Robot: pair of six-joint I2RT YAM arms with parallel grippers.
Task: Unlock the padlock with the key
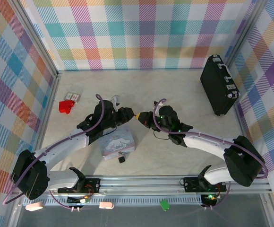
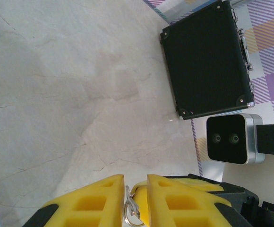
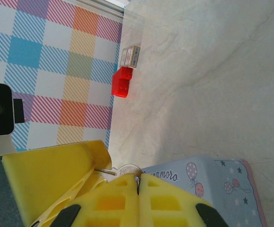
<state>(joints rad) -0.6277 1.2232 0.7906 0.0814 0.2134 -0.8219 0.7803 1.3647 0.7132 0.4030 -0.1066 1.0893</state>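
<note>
**Right wrist view, foreground.** The right claw (image 3: 138,178) has its two yellow fingers pressed together on the key (image 3: 127,169). The key's silvery round head sticks out at the fingertips, beside a thin pin. At 9 o'clock of those tips, close against them, is a yellow finger of the left claw (image 2: 135,180).

**Left wrist view, foreground.** The left claw's fingers stand a narrow gap apart. A silvery wire loop (image 2: 130,210), probably the key's ring, lies in that gap against one finger. Whether the loop is pinched cannot be told.

**Top view.** The two claws meet tip to tip above the surface (image 1: 175,90), at 1 o'clock of the pastel cartoon tin (image 1: 113,142). The padlock (image 1: 121,159) is a small black square against the tin's near edge at 6 o'clock. It is well apart from both claws and held by neither. A black case (image 1: 218,85) stands at 2 o'clock of the claws, and a red plastic block (image 1: 67,106) lies at 9 o'clock.

**Step in hand (judgement).** This looks like a transfer or re-grip of the key between the claws, with insertion not yet begun.

**Hazards (judgement).**
- **Dropped key:** it is tiny and gripped with its head sticking out. If one claw lets go before the other has firm hold, it could fall onto the tin or the surface, where a flat key is hard to pick up.
- **Tilted grip:** a skewed hold would point the blade off the keyhole.
- **Loose padlock:** with nothing bracing it, the padlock may slide or swing away when the key pushes on it.
</note>
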